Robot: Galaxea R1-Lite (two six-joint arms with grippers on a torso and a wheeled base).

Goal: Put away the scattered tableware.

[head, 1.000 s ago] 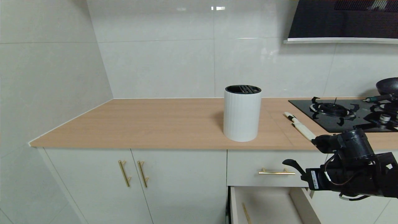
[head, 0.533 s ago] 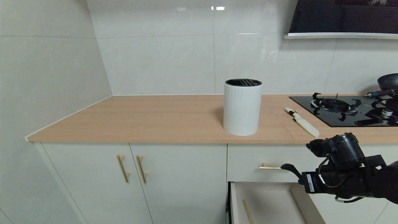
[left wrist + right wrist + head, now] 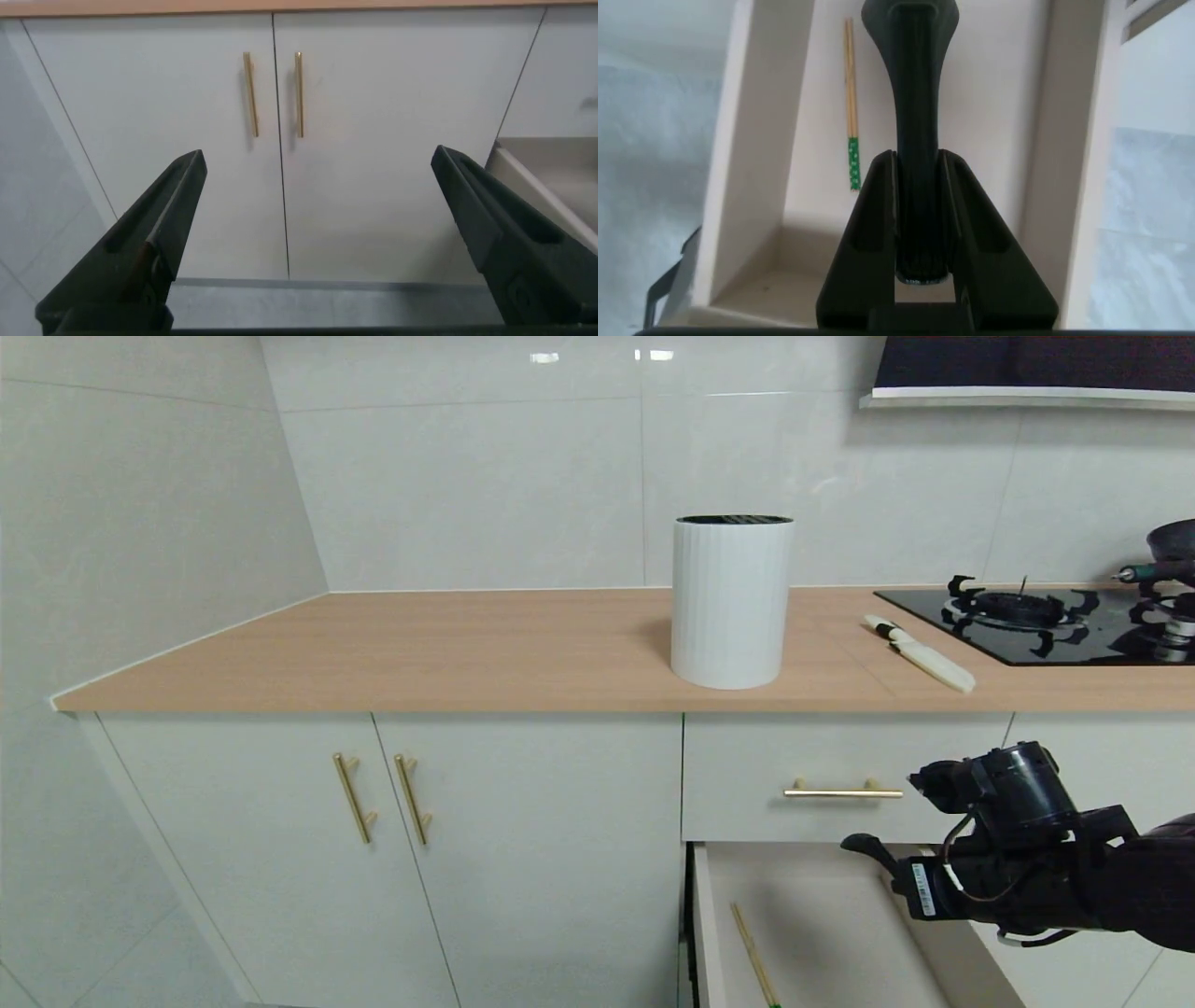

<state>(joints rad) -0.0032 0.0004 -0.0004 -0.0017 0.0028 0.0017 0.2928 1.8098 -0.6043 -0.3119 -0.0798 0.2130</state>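
Nearest, faces the white cabinet doors [image 3: 392, 112] with the left gripper [image 3: 318, 161], spread wide and with nothing between the fingers. A little farther, clamps a black utensil [image 3: 910, 84] in the right gripper [image 3: 918, 173], closed tight on the handle, and hangs it above the open drawer [image 3: 822, 933], with the rounded end past the fingertips. Inside the drawer, has two chopsticks [image 3: 850, 103] with green ends lying flat near a side wall. Looks like the step of bringing the utensil down into the drawer, not yet released. Farther up, on the wooden counter [image 3: 420, 653], has a pale knife [image 3: 920, 653] lying just beside the gas stove [image 3: 1027, 635] and apart from the white ribbed holder [image 3: 730, 607]. So, as a judgement: the chopsticks stored, one piece in hand, and the knife left to do, probably for the slots of the holder.
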